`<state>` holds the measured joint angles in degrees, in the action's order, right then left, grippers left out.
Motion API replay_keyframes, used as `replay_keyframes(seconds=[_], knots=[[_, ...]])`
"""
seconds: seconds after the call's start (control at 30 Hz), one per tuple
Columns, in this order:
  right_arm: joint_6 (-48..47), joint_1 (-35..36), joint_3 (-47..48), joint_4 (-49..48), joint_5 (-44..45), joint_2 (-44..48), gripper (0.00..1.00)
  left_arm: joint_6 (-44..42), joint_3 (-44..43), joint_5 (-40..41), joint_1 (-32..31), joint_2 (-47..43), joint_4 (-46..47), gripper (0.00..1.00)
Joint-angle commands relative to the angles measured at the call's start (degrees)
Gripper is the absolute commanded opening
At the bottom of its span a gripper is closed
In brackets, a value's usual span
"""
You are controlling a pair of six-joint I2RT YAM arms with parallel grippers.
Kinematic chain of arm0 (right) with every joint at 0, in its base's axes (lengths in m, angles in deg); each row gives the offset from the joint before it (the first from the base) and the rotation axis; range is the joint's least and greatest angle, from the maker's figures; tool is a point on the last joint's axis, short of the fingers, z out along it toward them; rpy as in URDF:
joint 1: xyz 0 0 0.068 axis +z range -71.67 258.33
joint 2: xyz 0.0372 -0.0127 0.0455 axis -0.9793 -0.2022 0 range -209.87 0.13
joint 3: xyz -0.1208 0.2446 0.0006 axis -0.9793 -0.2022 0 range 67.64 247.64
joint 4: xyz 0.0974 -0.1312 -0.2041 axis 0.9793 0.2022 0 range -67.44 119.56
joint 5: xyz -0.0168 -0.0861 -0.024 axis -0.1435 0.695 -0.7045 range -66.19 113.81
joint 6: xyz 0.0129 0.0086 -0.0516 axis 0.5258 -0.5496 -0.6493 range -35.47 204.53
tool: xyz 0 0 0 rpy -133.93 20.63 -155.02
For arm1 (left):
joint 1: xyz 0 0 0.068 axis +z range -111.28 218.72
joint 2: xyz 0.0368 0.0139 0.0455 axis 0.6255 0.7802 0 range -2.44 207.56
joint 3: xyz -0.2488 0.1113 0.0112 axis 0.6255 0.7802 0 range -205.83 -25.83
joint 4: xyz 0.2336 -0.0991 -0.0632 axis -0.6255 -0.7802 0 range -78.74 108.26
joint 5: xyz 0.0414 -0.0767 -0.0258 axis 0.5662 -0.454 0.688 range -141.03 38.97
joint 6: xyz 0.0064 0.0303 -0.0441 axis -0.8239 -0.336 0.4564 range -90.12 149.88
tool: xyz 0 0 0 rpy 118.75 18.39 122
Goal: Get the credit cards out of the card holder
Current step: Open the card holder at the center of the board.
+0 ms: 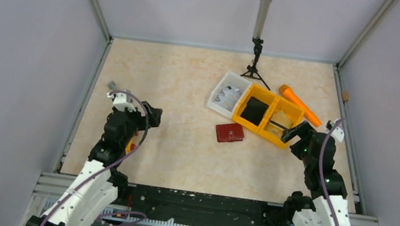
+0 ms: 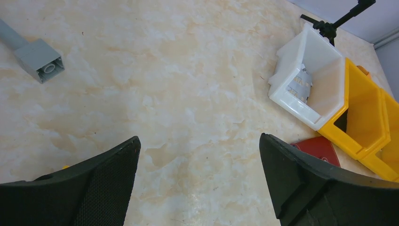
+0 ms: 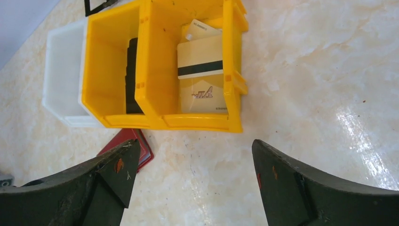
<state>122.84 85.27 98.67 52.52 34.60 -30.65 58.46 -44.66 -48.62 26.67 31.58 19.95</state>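
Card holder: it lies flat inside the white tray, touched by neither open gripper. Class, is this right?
No. The card holder lies flat on the table beside the yellow bin, not inside the white tray; the top external view shows it. Neither the open left gripper nor the open right gripper touches it.

The beige marbled table [image 1: 189, 88] carries, far right, a white tray [image 1: 237, 84] touching a yellow bin [image 1: 266, 115], with an orange stick [image 1: 299, 103] beside it and a tripod [image 1: 255, 67] behind. The red card holder [image 1: 229, 133] lies just nearer; a grey block [image 1: 112, 84] sits left.
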Motion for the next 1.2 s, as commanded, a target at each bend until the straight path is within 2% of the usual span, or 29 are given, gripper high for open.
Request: replay_keyframes(seconds=[0.0,0.1,0.2,0.3,0.4,0.5,0.6,0.7,0.77,0.83,1.07,1.17], knots=[[1.3,-0.4,-0.4,-2.4,-1.5,-0.7,0.90,0.5,0.2,-0.2,-0.1,-1.1,2.3,0.99],[2.2,-0.4,-0.3,-1.8,-1.0,-1.6,0.90,1.0,1.2,-0.8,-0.1,-1.8,2.8,0.99],[-1.0,-0.4,-1.2,-4.3,-3.8,-1.1,0.90,3.1,3.9,-3.3,-0.1,-1.5,6.5,0.99],[-3.5,-0.4,-2.3,-7.6,-8.1,-0.8,0.90,2.7,7.1,-9.7,-0.1,1.0,15.0,0.99],[-4.7,-0.4,-3.4,-11.6,-14.2,-2.1,0.90,1.0,5.4,-15.7,-0.1,5.2,16.5,0.99],[-4.2,-0.3,-4.8,-16.6,-19.7,-7.1,0.89,0.8,4.1,-18.3,-0.5,9.7,17.3,0.99],[-4.6,0.8,-4.9,-20.3,-22.8,-13.6,0.84,0.9,3.6,-22.2,-1.1,13.1,20.0,0.99],[-5.5,4.9,-3.9,-22.8,-21.0,-18.4,0.81,1.1,3.0,-25.2,-2.0,15.8,21.8,0.99],[-6.1,8.8,-2.6,-23.5,-16.8,-20.5,0.82,1.1,2.6,-26.4,-2.8,17.5,22.7,0.99],[-6.5,12.2,-1.3,-24.3,-12.9,-22.7,0.82,0.7,2.1,-26.6,-3.8,18.6,22.8,0.99],[-7.6,20.5,2.4,-28.7,-7.5,-34.5,0.82,-1.2,-0.5,-26.7,-6.9,23.0,21.4,0.99],[-7.9,22.7,4.5,-28.8,-6.7,-40.0,0.73,-1.5,-1.4,-27.1,-7.6,24.4,21.3,0.99]])
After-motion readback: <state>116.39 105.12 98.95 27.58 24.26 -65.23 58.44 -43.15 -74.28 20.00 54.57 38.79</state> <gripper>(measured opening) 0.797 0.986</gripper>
